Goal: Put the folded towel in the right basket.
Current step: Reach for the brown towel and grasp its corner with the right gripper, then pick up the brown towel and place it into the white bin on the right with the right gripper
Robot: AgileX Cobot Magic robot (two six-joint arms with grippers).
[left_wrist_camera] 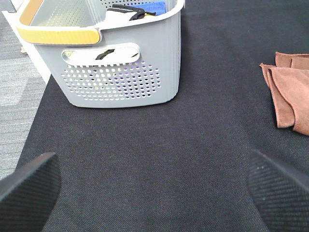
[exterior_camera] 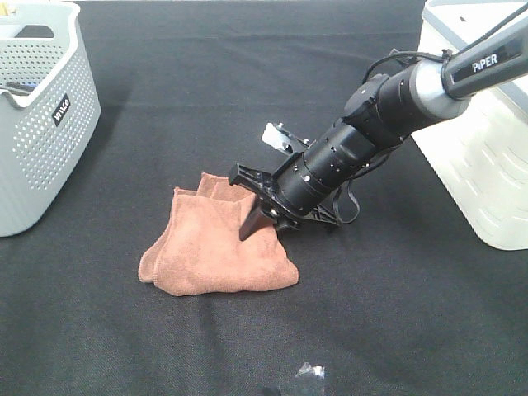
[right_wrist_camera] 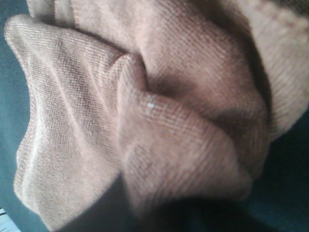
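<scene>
Your right gripper (exterior_camera: 266, 221) is down on the folded brown towel (exterior_camera: 219, 247), which lies on the black table (exterior_camera: 396, 313) between the grey basket (exterior_camera: 41, 124) on the left and the white basket (exterior_camera: 487, 157) on the right, well apart from both. Its wrist camera is filled with bunched cloth, and those fingers are closing on it. Your left gripper (left_wrist_camera: 154, 193) hangs over bare table near the grey basket, its fingers (left_wrist_camera: 29, 181) spread wide and holding nothing.
</scene>
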